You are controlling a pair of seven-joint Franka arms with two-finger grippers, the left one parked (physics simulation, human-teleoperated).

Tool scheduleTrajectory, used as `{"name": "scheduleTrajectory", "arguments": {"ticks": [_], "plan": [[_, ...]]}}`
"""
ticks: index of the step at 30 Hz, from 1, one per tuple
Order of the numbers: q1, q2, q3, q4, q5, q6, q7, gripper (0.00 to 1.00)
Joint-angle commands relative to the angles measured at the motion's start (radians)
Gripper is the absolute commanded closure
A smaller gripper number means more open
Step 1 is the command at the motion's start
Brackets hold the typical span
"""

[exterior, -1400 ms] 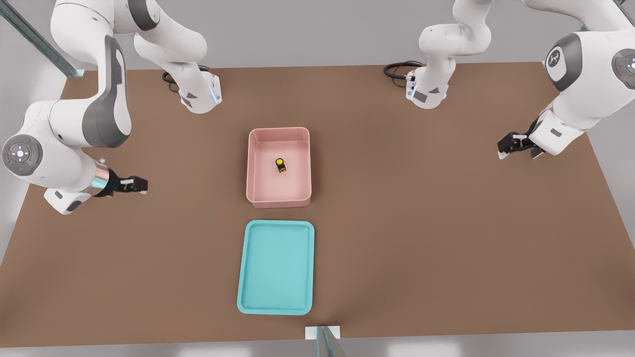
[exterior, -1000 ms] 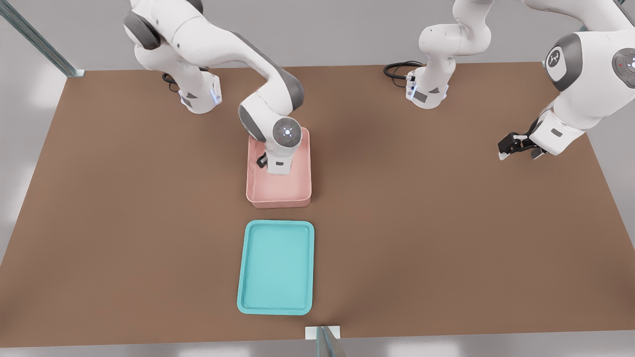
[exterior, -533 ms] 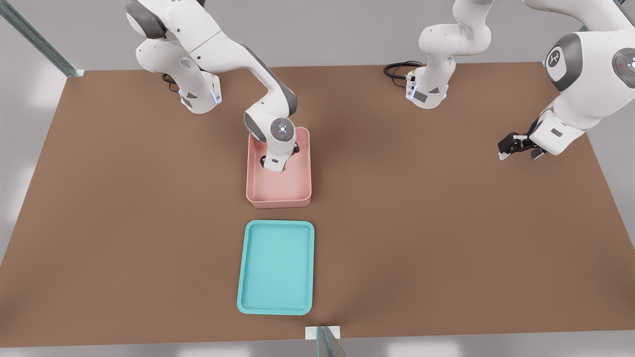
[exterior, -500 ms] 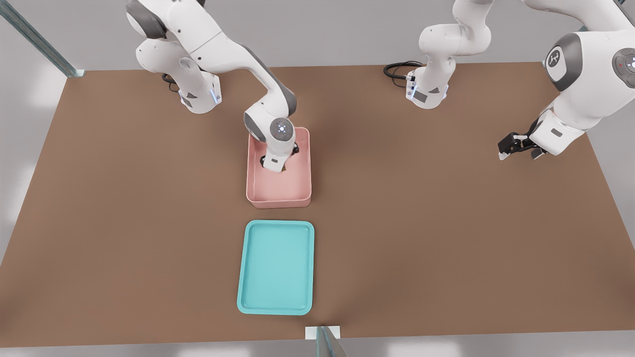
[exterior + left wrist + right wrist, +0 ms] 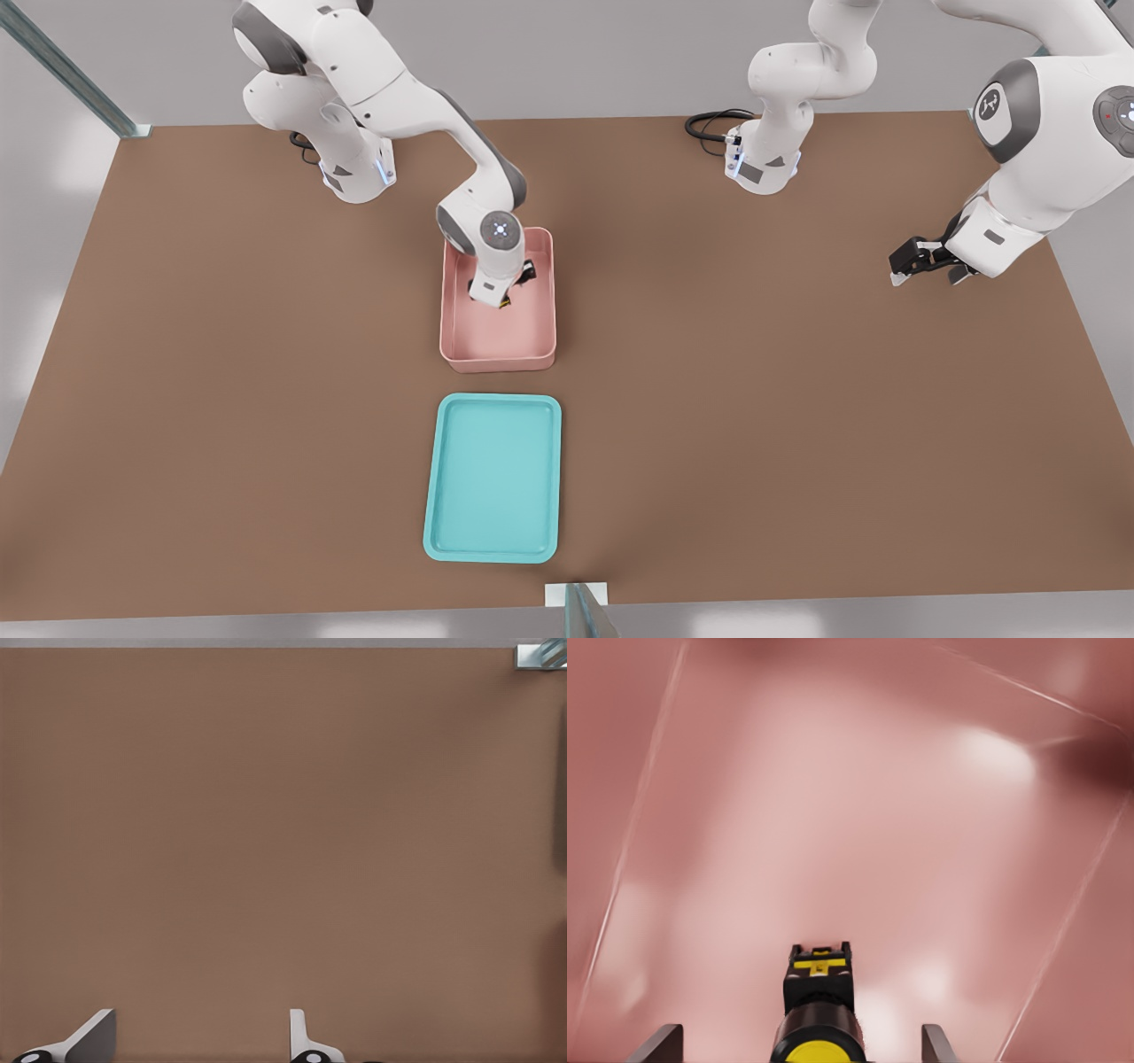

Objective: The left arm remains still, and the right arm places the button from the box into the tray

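Inside the box point(image 5: 498, 341), in the upper middle of the front view, the right arm point(image 5: 416, 106) had its gripper point(image 5: 503, 297) lowered among the pink walls. Since 0.5 s before, the wrist had edged slightly toward the left of the frame, and a sliver of the button point(image 5: 505, 304) now peeked out below it, where earlier the wrist hid it completely. Compared with 1.4 s before, when the arm sat far off at the frame's left edge and the button lay exposed on the box floor, the reach was essentially done.

In the right wrist view the button point(image 5: 819, 1010) stood between the 2 fingers point(image 5: 660, 1045), its yellow cap toward the camera and its black body pointing away over the pink floor. The fingers were spread, with clear gaps on both sides of the button, so nothing was pinched yet.

That suggested the approach had ended and the closing step was next; the lift and carry remained. The tray point(image 5: 493, 478) lay bare in the lower middle of the front view, just below the box, on the brown table point(image 5: 797, 399).
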Motion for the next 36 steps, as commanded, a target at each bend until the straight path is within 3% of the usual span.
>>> {"name": "scheduleTrajectory", "arguments": {"ticks": [1, 17, 20, 27, 30, 34, 36], "plan": [[-0.001, 0.001, -0.006, 0.0, 0.002, 0.012, -0.116, 0.0], [0.033, 0.067, -0.019, -0.015, 0.005, 0.044, -0.157, 0.0], [0.034, 0.067, -0.019, -0.014, 0.039, 0.044, -0.157, 0.14], [0.034, 0.065, -0.019, -0.011, 0.039, 0.044, -0.157, 0.15], [0.034, 0.065, -0.019, -0.011, 0.039, 0.044, -0.157, 0.24], [0.034, 0.064, -0.019, -0.011, 0.039, 0.044, -0.157, 0.29], [0.034, 0.064, -0.019, -0.011, 0.039, 0.044, -0.159, 0.37]]}}
